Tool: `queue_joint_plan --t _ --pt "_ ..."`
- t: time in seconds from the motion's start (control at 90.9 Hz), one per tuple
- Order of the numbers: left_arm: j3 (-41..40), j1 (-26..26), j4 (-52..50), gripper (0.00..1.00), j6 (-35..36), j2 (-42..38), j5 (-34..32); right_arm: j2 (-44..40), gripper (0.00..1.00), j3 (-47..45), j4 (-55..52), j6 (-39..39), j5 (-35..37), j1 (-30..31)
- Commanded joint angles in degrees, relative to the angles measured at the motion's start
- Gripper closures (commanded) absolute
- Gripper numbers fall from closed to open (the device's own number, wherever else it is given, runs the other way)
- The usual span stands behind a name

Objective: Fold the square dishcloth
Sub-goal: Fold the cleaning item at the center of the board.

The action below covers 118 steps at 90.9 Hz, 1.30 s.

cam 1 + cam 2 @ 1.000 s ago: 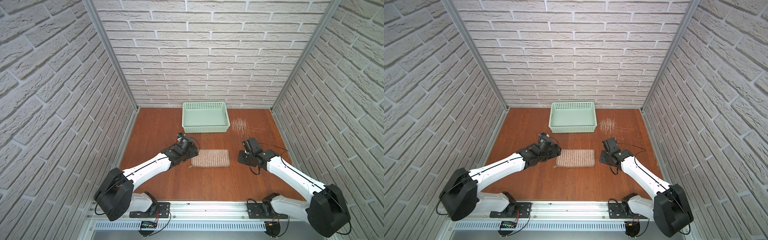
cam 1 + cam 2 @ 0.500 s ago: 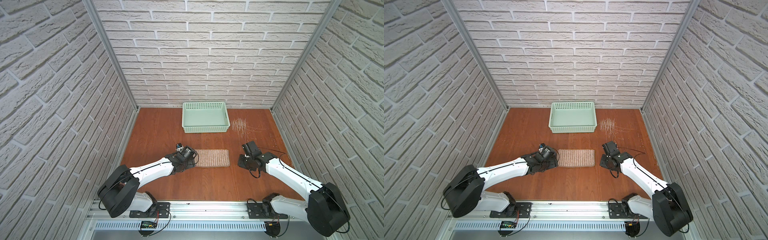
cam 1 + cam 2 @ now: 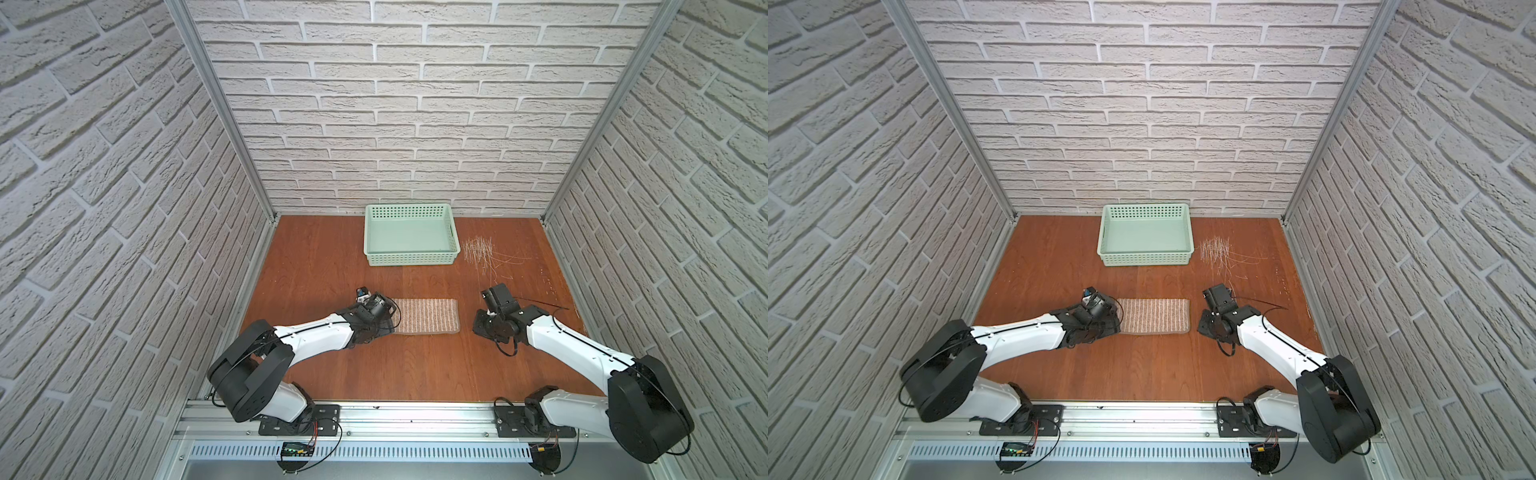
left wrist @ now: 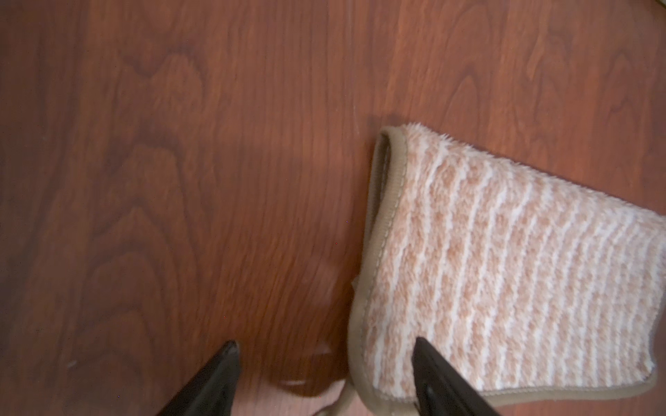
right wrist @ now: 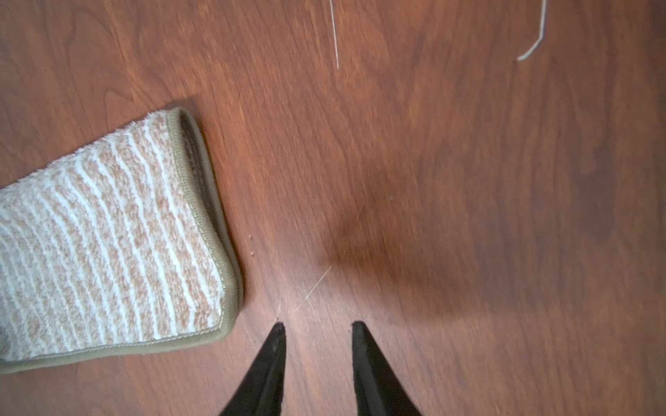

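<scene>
- Your left gripper (image 4: 324, 345) stands agape, one jaw over the folded cloth's (image 4: 504, 270) hemmed end.
- Your right gripper (image 5: 317, 324) hangs part-open, empty, just beside the other end.

Reaching forward and inward with left arm (image 3: 316, 336), forearm low and nearly level, left wrist (image 3: 368, 316) bent down. Holding nothing in left gripper (image 4: 324, 344), jaws spread wide. Reaching forward and inward with right arm (image 3: 573, 349) as well, forearm sloping down, right wrist (image 3: 505, 320) dropped low. Holding nothing in right gripper (image 5: 318, 325), jaws parted by a gap much narrower than on the left. Aimed inward on both sides, well apart from each other.
</scene>
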Motion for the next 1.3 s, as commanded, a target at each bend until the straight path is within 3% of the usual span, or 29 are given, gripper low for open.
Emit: queue_joint_plan --t 0.0,0.385,0.99,1.133,1.287 --pt "-0.3 -0.1 -0.1 0.26 -0.1 2.3 1.3 0.2 0.66 -1.5 2.4 1.0 -0.4 -0.5" --pt "-0.1 0.0 -0.8 0.36 -0.6 3.2 1.0 3.2 0.65 -3.9 11.3 2.4 -6.0 -0.5" --pt "0.4 -0.1 -0.4 0.4 -0.8 3.8 1.4 12.6 0.64 -4.5 21.8 5.4 -11.0 -0.5" --pt "0.3 0.0 -0.7 0.4 -0.9 3.4 1.1 14.7 0.68 -4.6 22.7 6.1 -11.8 -0.2" --pt "0.3 0.0 -1.0 0.41 -1.1 3.2 0.6 14.7 0.81 -4.4 21.9 5.7 -10.7 -0.2"
